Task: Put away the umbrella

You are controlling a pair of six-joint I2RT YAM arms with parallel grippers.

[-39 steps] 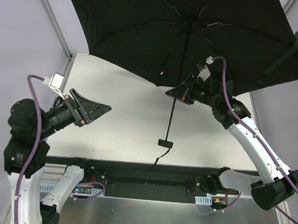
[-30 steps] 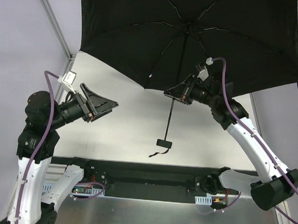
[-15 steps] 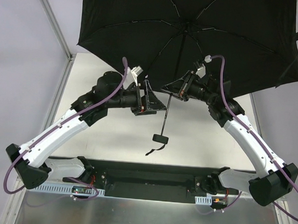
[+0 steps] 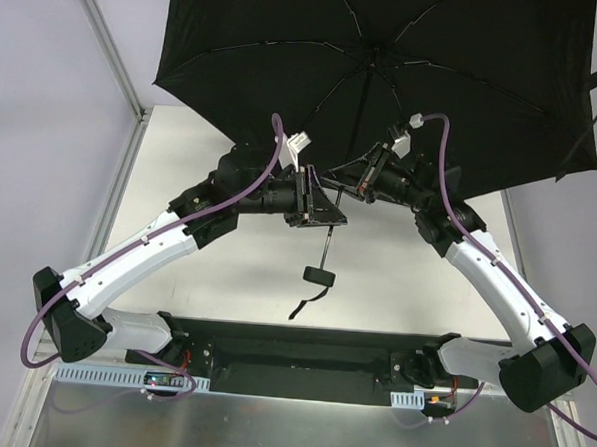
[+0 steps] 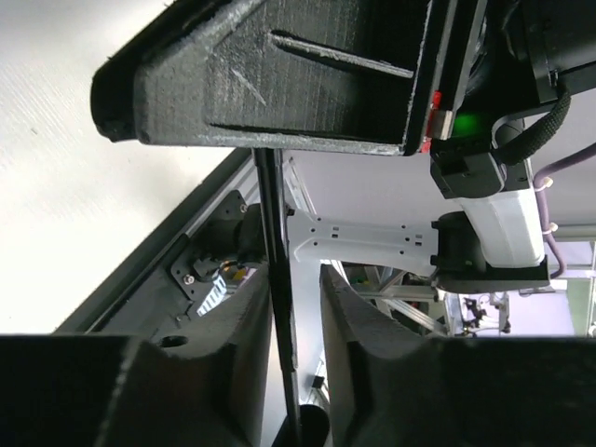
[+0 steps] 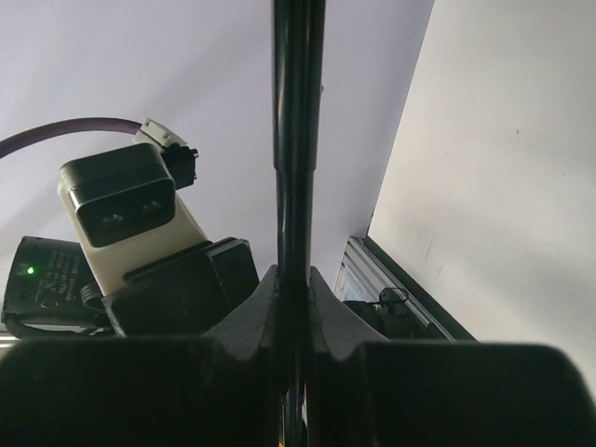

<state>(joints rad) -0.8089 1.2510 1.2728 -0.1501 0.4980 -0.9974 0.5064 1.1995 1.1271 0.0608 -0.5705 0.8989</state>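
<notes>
Now right gripper (image 4: 343,184) is clamping the shaft (image 6: 296,140) of the open umbrella (image 4: 386,78) above the table (image 4: 226,270); left gripper (image 4: 332,215) jaws are bracketing the shaft lower down, gap showing. Collapsing step starting; next likely needing firm left grip.

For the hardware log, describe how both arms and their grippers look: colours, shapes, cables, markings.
The left arm and right arm have white link shells with black joints. A purple cable runs along each to a white connector near the wrist. The left gripper and right gripper are matte black with wedge-shaped jaws. A small green light glows on the right wrist.
</notes>
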